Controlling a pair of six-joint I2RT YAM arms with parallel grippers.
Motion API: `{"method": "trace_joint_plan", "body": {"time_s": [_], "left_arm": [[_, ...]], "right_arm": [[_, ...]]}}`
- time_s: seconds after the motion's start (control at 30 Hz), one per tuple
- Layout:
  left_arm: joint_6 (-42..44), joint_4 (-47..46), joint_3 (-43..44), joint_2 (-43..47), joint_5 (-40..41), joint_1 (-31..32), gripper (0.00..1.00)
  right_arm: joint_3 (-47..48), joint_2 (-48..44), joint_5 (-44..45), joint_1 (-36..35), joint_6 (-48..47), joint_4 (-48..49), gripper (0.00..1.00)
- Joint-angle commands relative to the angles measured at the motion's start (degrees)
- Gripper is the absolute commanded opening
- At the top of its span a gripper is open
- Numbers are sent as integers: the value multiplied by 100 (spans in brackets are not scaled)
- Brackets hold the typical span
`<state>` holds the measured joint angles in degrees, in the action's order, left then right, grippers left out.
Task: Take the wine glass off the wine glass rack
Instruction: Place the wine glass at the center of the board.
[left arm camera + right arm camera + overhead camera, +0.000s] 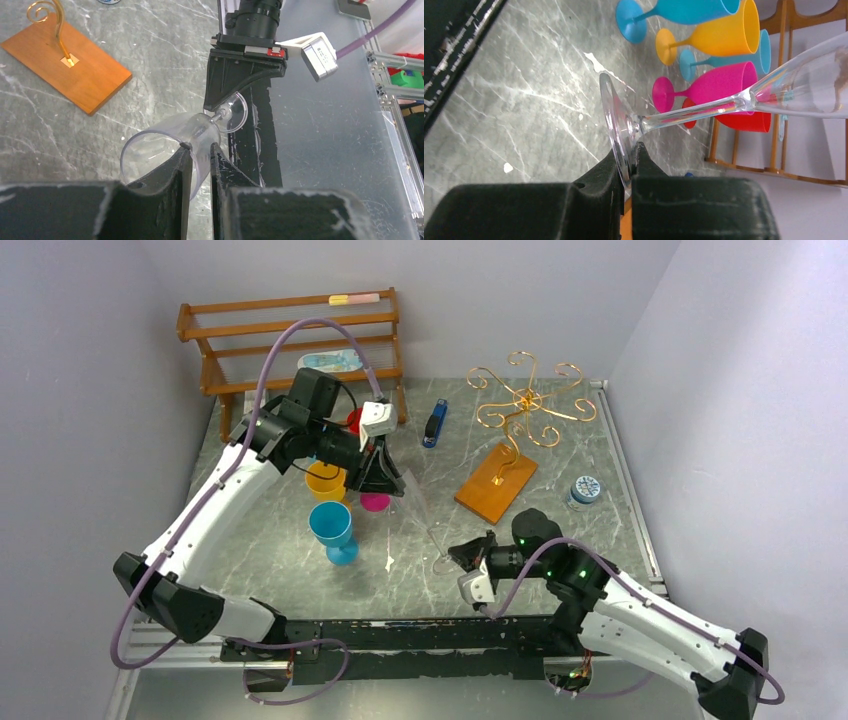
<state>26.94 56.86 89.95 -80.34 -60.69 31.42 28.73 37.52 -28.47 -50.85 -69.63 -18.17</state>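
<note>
With the right gripper (628, 161) clamped on the wine glass (694, 112) foot, the left gripper (200, 156) straddles its bowl, hold unclear: squeeze gently.

Wine glass rack (520, 408) rear right on the table (300, 585); shelf (290, 335) rear left, goblets (331, 524) before it. Wine glass (694, 111) mid-table, off the rack, between left claw (398, 484) and right claw (462, 556).

Black left end effector (200, 152) and right end effector (629, 156) on white, purple-cabled arms (215, 505).
</note>
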Motion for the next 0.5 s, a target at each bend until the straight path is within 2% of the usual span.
{"method": "trace_joint_plan", "body": {"time_s": [0.0, 0.03, 0.1, 0.3, 0.47], "left_arm": [[-879, -365, -351, 304, 10, 198, 5], [-1307, -788, -468, 447, 83, 198, 5], [-1529, -1176, -595, 680, 156, 192, 5], [-1363, -733, -336, 586, 256, 194, 5], [-1822, -1244, -424, 915, 480, 191, 5]], "right_arm": [[544, 75, 1055, 84, -62, 1245, 0], [582, 98, 1141, 86, -89, 1260, 0], [663, 131, 1219, 84, -124, 1280, 3], [602, 51, 1104, 91, -124, 1409, 9], [518, -73, 1002, 91, -10, 1447, 14]]}}
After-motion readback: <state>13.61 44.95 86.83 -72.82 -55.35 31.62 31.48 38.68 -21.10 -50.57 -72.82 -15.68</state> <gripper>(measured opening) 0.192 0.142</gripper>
